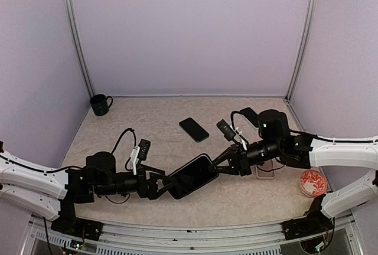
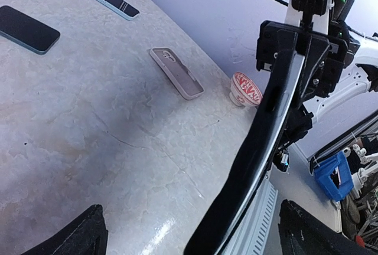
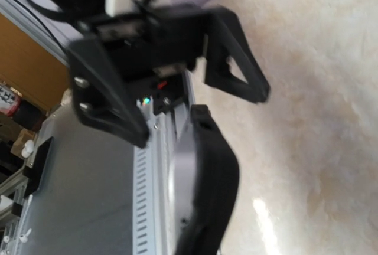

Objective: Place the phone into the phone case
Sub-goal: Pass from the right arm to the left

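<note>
Over the table, both arms stretch inward, low and nearly level. The phone hangs between them (long axis near-left to far-right). The right hand clamps its far-right end, and the left hand stands wide open around the other.

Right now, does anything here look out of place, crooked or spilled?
The phone is off the table, tilted in mid-air, pinched at one end by the right gripper alone; the left gripper stands open around its other end. The empty phone case lies on the table. Nothing looks spilled or broken.
</note>
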